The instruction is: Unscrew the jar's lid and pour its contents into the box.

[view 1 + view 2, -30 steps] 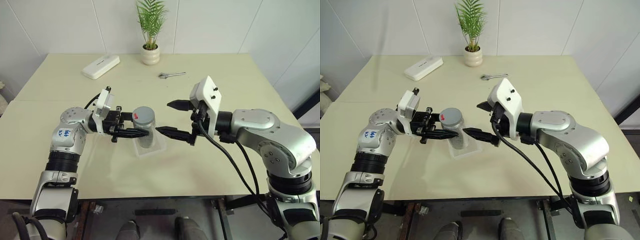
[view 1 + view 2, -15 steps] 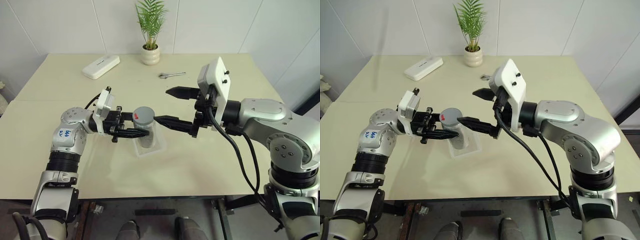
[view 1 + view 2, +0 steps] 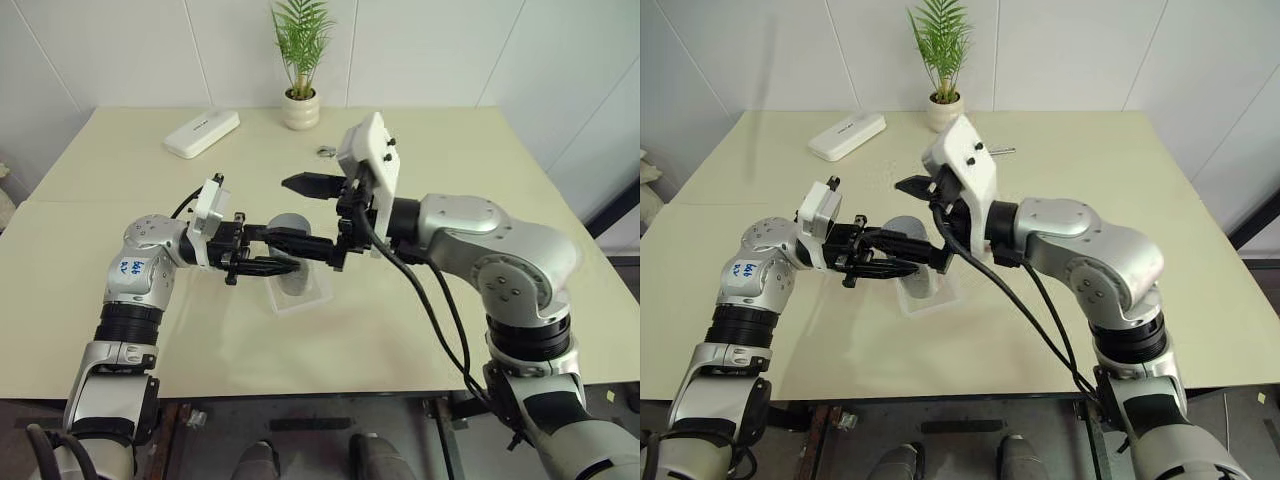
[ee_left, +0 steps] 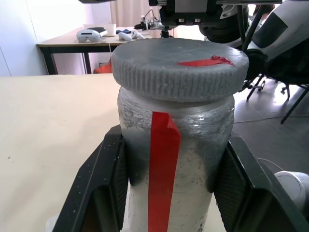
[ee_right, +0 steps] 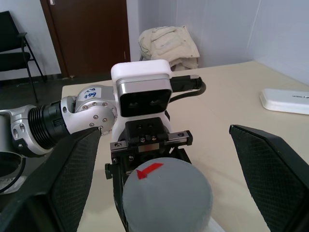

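The left claw [image 3: 262, 262] is clamped on the body of the jar [image 4: 171, 159], which is held upright just above the box [image 3: 300, 290], near the middle of the tabletop [image 3: 420, 320]. The right claw [image 3: 305, 212] is spread wide, one finger on the near side of the lid [image 4: 179, 65] and one on the far side, neither shown touching it.

Risks, as judged: if the right claw is closed off-centre or too high, the lid may be missed or the jar tipped in its clamp; if the left grip is too light, the jar may be turned together with the lid. The contents cannot be made out through the jar wall.

The jar is seen as a clear cylinder with a frosted, silvery wall and a red label strip [image 4: 161, 169] down its side. The lid is a flat grey disc with a finely ribbed rim and a red mark on top. The box is a shallow, transparent square tray with rounded corners.
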Motion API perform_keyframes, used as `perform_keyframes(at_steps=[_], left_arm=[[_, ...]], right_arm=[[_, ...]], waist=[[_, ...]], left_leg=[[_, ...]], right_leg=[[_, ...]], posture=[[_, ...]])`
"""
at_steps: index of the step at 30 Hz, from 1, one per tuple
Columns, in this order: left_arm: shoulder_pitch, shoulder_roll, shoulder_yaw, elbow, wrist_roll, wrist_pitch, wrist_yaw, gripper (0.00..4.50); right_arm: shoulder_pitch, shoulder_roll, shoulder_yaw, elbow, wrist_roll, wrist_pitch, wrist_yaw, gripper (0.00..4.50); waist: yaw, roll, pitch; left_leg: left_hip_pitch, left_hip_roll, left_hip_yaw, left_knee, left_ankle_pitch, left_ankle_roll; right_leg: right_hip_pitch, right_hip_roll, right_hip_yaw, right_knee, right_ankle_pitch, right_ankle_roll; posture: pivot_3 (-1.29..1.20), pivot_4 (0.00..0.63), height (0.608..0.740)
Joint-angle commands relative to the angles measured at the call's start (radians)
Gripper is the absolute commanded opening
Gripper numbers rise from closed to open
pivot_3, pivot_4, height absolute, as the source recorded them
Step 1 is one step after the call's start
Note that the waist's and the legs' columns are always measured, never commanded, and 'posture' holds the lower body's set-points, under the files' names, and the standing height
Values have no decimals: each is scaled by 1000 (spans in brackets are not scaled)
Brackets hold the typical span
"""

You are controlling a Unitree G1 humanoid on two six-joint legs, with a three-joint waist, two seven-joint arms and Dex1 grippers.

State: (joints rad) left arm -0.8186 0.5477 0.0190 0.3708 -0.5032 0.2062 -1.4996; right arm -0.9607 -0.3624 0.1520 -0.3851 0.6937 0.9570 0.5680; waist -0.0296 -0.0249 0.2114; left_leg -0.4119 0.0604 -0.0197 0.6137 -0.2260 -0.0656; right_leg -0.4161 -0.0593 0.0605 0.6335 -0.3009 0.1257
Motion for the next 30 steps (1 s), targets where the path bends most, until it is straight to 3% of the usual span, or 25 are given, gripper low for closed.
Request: perform_keyframes(at_steps=[1, 15, 30], left_arm=[[-29, -2, 7, -15, -6, -11, -15, 1972], [-23, -1, 10, -25, -7, -10, -9, 1972], [-28, -4, 8, -16, -4, -18, -11, 1972]], right_arm=[[-22, 21, 26, 21, -41, -60, 26, 4474], [15, -22, 53, 42, -132, -97, 82, 4474], [41, -81, 14, -32, -91, -59, 105, 4474]], waist=[[-1, 0, 0], [-1, 0, 0], [-1, 0, 0]], left_leg=[[0, 0, 0, 0, 0, 0], [0, 0, 0, 0, 0, 0], [0, 1, 0, 0, 0, 0]], right_leg=[[0, 0, 0, 0, 0, 0], [-1, 0, 0, 2, 0, -1], [-1, 1, 0, 2, 0, -1]], posture=[[0, 150, 740], [0, 150, 740], [0, 150, 740]])
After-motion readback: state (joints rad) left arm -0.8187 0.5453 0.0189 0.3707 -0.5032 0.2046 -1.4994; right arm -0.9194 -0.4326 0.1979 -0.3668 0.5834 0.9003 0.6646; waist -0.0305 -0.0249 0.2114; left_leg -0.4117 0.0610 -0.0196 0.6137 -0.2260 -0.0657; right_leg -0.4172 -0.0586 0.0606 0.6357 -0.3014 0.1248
